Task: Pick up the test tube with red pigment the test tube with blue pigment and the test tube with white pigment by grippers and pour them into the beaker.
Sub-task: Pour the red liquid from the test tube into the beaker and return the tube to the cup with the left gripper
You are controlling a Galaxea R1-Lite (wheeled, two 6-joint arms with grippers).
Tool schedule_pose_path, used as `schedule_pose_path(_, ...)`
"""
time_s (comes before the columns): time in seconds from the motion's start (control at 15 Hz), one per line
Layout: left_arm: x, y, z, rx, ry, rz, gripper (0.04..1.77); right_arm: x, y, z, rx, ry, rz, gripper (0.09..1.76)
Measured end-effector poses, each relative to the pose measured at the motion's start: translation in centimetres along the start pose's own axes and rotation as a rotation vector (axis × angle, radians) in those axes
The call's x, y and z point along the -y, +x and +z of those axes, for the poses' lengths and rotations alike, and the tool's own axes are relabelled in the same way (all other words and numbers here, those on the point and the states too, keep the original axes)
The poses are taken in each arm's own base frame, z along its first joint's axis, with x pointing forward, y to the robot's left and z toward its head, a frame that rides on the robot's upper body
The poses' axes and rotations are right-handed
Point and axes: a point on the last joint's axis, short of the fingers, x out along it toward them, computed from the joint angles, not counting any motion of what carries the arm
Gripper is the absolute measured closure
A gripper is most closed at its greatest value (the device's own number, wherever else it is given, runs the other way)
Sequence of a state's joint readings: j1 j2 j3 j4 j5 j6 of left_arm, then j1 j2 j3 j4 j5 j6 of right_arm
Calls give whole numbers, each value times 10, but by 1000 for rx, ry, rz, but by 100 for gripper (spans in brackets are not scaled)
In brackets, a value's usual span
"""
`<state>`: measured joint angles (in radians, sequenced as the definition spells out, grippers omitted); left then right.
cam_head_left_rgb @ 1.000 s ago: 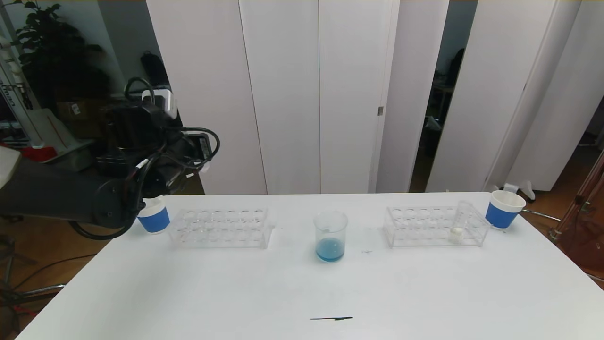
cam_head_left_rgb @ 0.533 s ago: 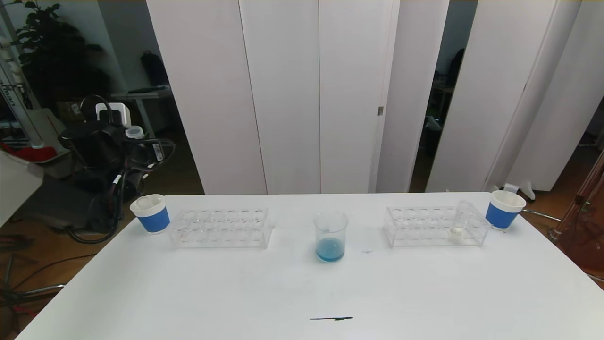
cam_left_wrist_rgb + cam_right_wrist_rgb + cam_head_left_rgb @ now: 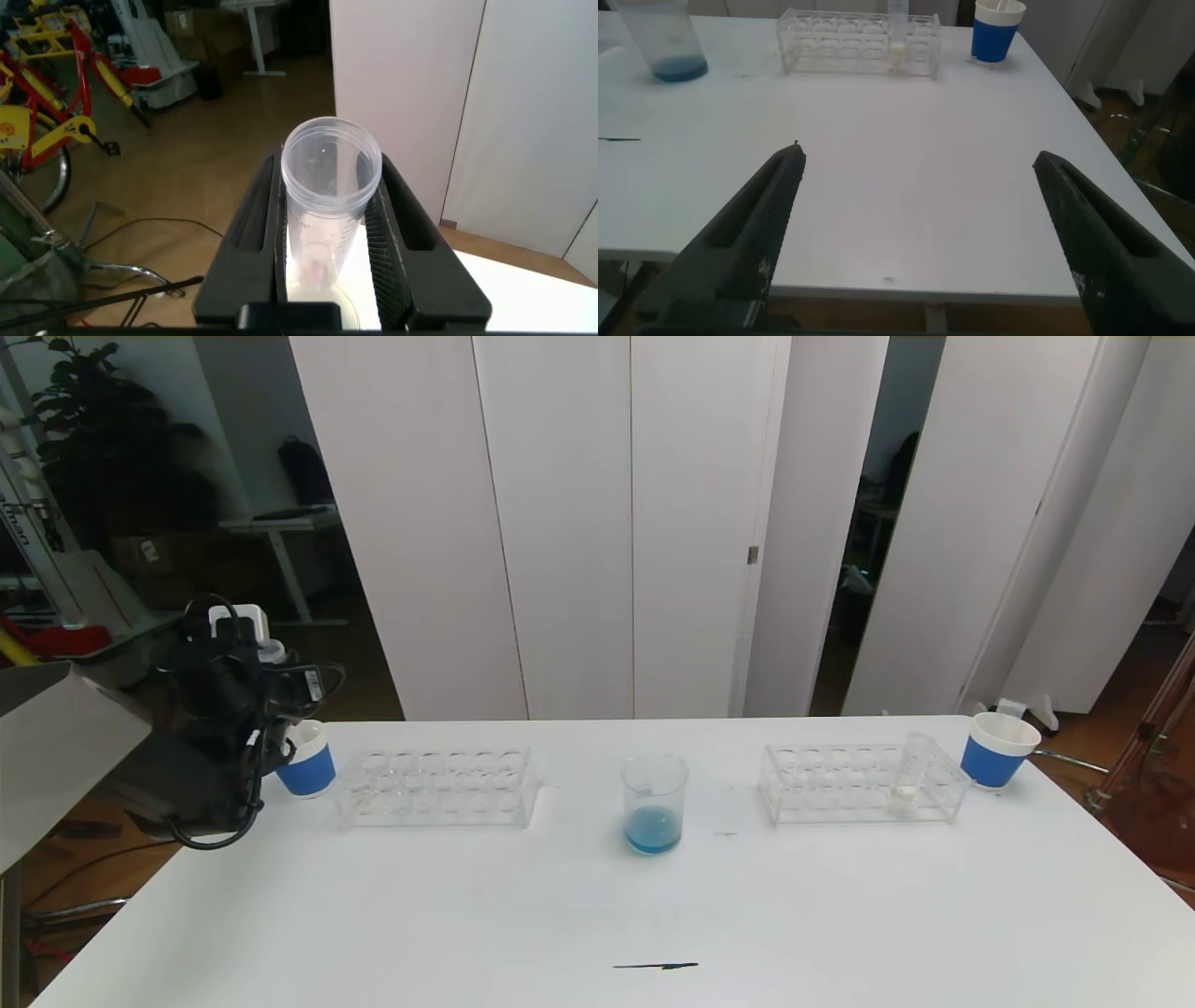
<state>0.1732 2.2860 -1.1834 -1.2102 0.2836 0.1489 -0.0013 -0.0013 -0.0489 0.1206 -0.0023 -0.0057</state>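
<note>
One clear empty tube (image 3: 330,201) clamped in left tool (image 3: 332,233); right tool (image 3: 920,224) wide

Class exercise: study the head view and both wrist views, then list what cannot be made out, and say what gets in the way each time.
- Left gripper: shut on an emptied tube; head view hides the jaws behind the arm.
- Left cup: partly covered by that arm in the head view.
- Tube with white pigment: too small in the head view to judge how much it holds.
- Right gripper: open; absent from the head view.
</note>
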Motion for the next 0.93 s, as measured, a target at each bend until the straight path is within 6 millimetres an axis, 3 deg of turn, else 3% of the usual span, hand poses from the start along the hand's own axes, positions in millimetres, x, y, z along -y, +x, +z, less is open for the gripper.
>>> schedule_pose_path(0.33,3,0,-21,-54,9,-9,124,0,0,0,0,0,0,10)
schedule_pose_path(0.93,3,-2,-27,-80,28,-12,124,0,0,0,0,0,-1,10)
